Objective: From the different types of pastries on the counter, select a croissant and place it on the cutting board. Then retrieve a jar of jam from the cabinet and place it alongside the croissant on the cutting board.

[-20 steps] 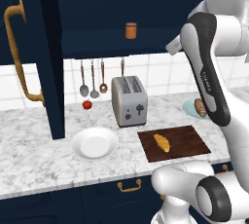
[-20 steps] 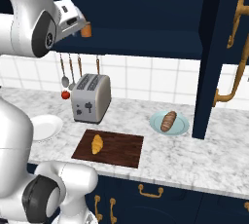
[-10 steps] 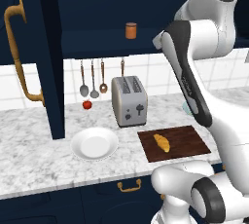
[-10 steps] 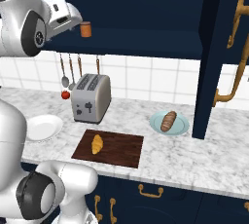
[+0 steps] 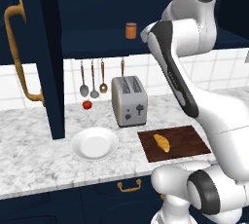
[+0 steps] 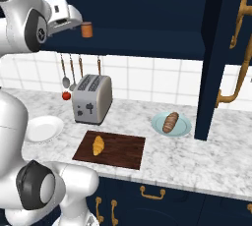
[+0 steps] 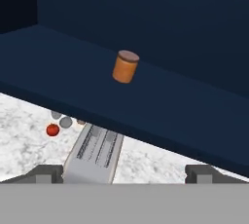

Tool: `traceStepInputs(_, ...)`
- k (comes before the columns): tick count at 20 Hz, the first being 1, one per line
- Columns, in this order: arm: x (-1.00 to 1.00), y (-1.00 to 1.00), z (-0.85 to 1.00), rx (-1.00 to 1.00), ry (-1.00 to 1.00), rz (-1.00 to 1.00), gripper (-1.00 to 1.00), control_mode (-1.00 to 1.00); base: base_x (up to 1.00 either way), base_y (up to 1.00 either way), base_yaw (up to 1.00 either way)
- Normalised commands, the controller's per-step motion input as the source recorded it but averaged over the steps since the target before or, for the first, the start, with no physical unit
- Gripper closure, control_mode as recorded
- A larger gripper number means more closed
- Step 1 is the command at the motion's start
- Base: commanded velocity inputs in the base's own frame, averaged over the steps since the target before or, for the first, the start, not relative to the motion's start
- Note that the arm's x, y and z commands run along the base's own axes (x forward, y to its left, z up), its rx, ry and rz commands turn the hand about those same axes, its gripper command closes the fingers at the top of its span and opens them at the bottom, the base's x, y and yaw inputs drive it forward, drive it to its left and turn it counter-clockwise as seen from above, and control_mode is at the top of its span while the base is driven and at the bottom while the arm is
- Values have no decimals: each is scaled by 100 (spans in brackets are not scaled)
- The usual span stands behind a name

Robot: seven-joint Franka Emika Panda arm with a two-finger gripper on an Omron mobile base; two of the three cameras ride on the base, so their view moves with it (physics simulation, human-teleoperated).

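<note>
The orange-brown jar of jam (image 5: 130, 30) (image 6: 87, 29) stands upright on the shelf of the open navy cabinet (image 6: 147, 38). In the hand view the jar of jam (image 7: 125, 66) sits ahead and above centre, apart from my gripper (image 7: 124, 173), whose fingertips (image 7: 48, 172) are spread wide with nothing between them. From the right base view my gripper (image 6: 78, 19) hangs just left of the jar at shelf height. The golden croissant (image 5: 162, 142) (image 6: 98, 145) lies on the reddish-brown cutting board (image 5: 185, 140) (image 6: 123, 151) on the marbled counter (image 5: 39, 155).
A silver toaster (image 5: 129, 100) (image 6: 92, 98) stands behind the board, with hanging utensils and a red ornament (image 5: 87, 104) to its left. A white plate (image 5: 95, 144) lies left of the board. The brown bun (image 6: 171, 122) rests on a blue plate. The open cabinet door (image 5: 48, 57) juts out at left.
The arm has swung left and up toward the cabinet shelf, bringing the hand closer to the jar. Jar, croissant and board have not moved.
</note>
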Motion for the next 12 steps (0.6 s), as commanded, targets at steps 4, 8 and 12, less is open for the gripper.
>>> traceStepInputs(4,56,8,0,4,0,0,-100,-100,0,0,0)
traceStepInputs(8,52,2,0,0,0,0,-100,-100,0,0,0)
traceStepInputs(12,48,9,0,0,0,0,-100,-100,0,0,0)
